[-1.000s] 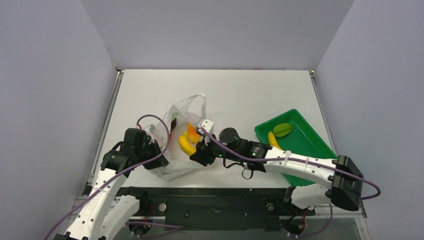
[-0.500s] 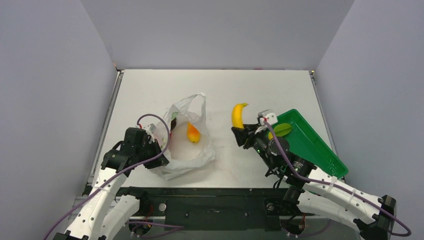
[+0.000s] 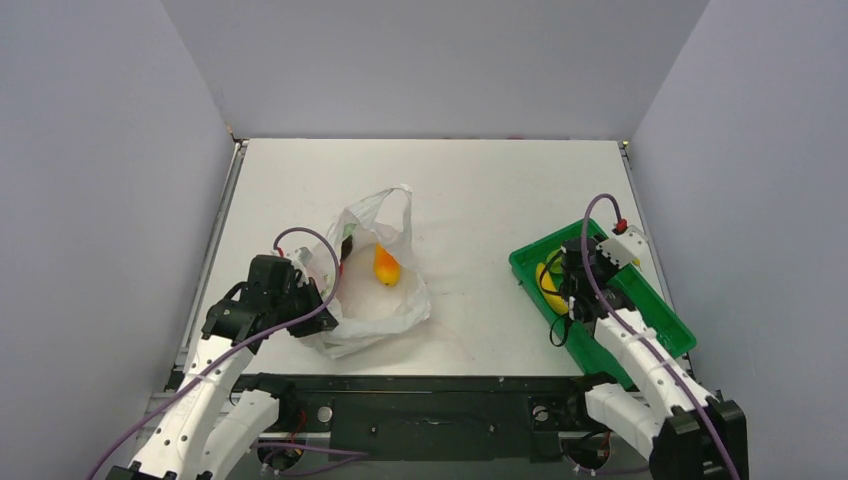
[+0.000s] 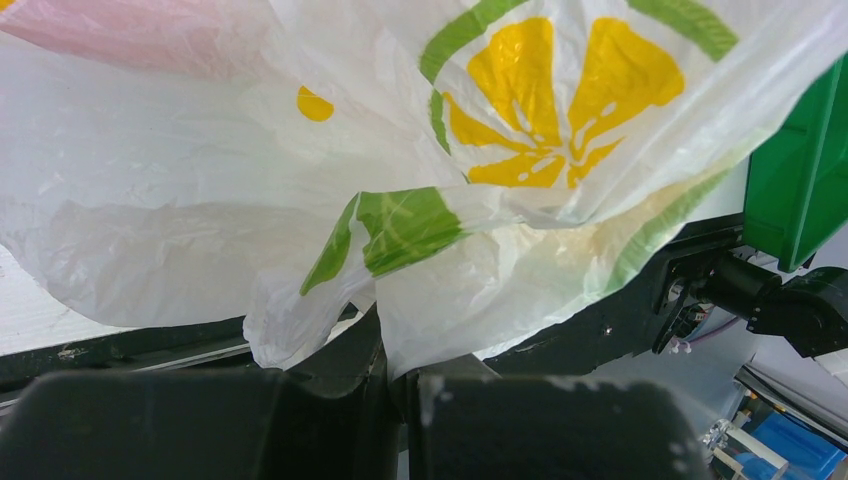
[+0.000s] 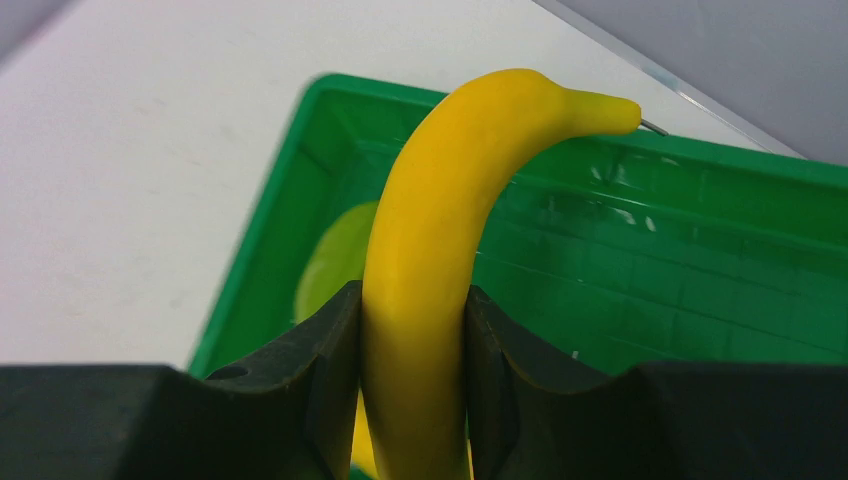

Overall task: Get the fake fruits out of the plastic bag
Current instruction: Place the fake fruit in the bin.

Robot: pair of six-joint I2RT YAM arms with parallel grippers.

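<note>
1. Change: a second ago my right claw [image 5: 415, 340] was at the mouth of the plastic bag [image 3: 372, 312], on a banana [image 5: 430, 250]. It has now carried the banana well to the right of the bag, over the green tray [image 3: 652, 306]. One more fruit is out.
2. Right claw: partly open, jaws clamped on the banana's middle, not yet released.
3. Left claw [image 4: 393, 365]: fully closed, pinching the bag's near-left edge.
4. Pear [image 3: 386, 266]: orange-yellow, lying inside the bag's open mouth; I judge it next. I cannot tell whether the folds hide more fruit.
5. Starfruit [image 5: 335, 255]: green, in the tray, right of the bag.
</note>
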